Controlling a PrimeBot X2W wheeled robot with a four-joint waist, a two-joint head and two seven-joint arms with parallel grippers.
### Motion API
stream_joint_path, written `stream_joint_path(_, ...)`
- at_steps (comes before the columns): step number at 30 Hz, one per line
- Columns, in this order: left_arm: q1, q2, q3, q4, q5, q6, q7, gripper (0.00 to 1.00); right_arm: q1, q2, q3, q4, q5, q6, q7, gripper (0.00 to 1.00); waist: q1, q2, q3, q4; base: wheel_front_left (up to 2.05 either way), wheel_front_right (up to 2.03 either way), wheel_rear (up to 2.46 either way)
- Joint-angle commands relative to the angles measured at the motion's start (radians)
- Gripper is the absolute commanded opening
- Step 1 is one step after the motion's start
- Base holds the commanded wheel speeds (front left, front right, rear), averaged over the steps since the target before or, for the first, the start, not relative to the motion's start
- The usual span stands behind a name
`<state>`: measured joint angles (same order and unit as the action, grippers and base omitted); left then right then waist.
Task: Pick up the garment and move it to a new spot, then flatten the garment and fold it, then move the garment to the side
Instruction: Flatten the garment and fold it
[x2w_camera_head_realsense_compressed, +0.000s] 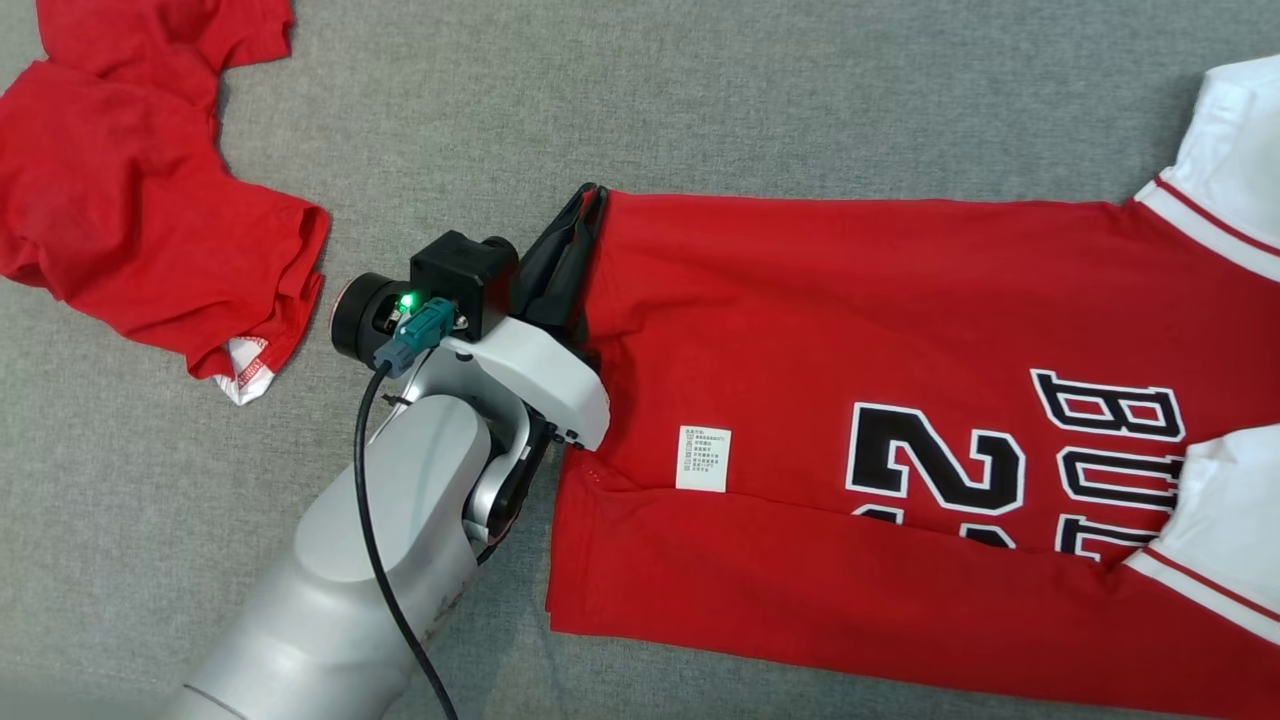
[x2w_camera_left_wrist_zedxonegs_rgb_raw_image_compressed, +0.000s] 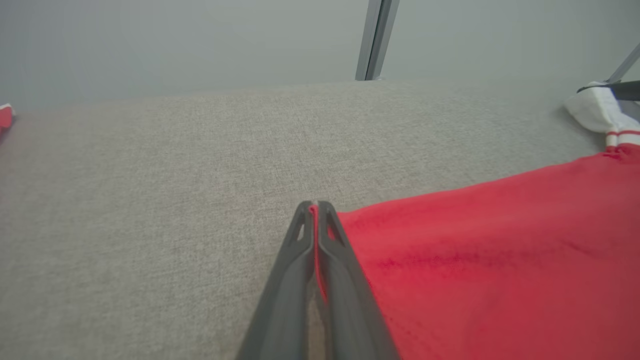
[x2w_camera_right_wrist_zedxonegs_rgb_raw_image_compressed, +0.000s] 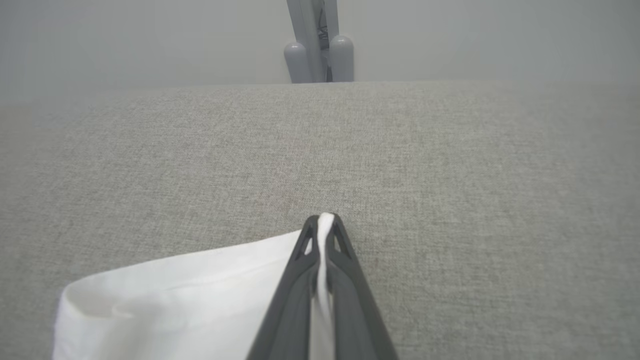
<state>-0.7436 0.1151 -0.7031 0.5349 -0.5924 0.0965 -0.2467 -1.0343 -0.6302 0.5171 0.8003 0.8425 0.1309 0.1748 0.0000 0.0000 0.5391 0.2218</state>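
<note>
I find the jersey (x2w_camera_head_realsense_compressed: 800, 330) flat, long axis left-right. Left gripper (x2w_camera_head_realsense_compressed: 590, 195) is clamped on its far-left hem corner; right gripper (x2w_camera_right_wrist_zedxonegs_rgb_raw_image_compressed: 325, 217) is clamped on the white sleeve (x2w_camera_right_wrist_zedxonegs_rgb_raw_image_compressed: 175, 280), far right.

Red-and-white jersey (x2w_camera_head_realsense_compressed: 850, 330) lies folded, spread on grey fabric.

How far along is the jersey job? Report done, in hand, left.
Done: the jersey lies spread flat on the grey surface, its near edge apparently folded over the numbers. In hand: left gripper pinches the far hem corner, right gripper pinches the white sleeve. Left: finish folding, then move it aside.
</note>
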Motion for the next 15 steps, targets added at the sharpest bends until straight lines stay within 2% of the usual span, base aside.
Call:
stream_joint_path(1,-0.009,0.010,0.004,0.004,-0.007,-0.001,-0.001,0.00,0.006,-0.006,0.005,-0.004,0.009,0.000,-0.015,0.00,0.0000,0.0000,-0.008,-0.006,0.00,0.00,0.00)
stream_joint_path(9,0.021,0.030,0.018,0.019,-0.019,-0.001,-0.007,0.00,0.042,-0.011,0.061,-0.057,0.078,0.000,-0.167,0.00,0.0000,0.0000,-0.071,-0.048,0.00,0.00,0.00)
stream_joint_path(15,0.057,0.067,0.032,0.020,-0.033,0.008,-0.010,0.00,0.114,-0.022,0.100,-0.128,0.148,0.000,-0.255,0.00,0.0000,0.0000,-0.133,-0.094,0.00,0.00,0.00)
